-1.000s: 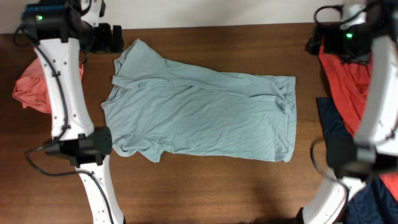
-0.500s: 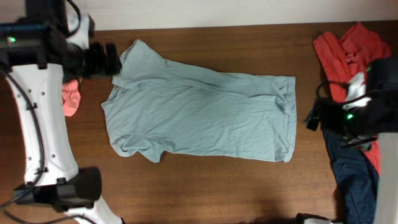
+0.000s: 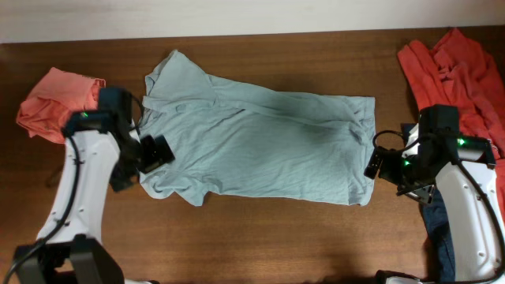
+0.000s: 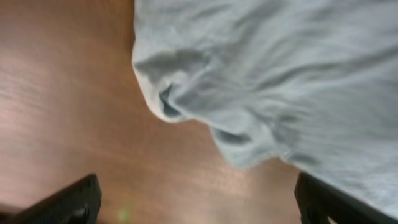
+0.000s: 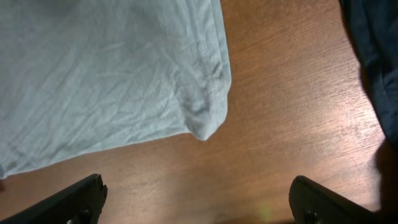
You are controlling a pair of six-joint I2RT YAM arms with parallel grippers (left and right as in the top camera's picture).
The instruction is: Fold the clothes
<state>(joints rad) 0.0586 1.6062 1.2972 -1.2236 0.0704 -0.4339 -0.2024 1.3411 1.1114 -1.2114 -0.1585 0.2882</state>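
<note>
Spread wide at the left claw [image 3: 158, 151]: down from the collar end half a second ago to the rumpled lower sleeve [image 4: 186, 93], fingers over bare wood. Spread wide too at the right claw [image 3: 377, 166], drawn in closer, just beside the hem corner [image 5: 205, 127], not touching. Open brown wooden tabletop [image 3: 260, 237] along the near edge. Laid flat mid-tabletop, collar leftward, lightly creased: pale blue-grey short-sleeved T-shirt [image 3: 260, 142]. Well apart at the sides: salmon-pink cloth heap [image 3: 55, 99], red-orange crumpled garment [image 3: 454, 67], navy garment [image 3: 442, 229].
</note>
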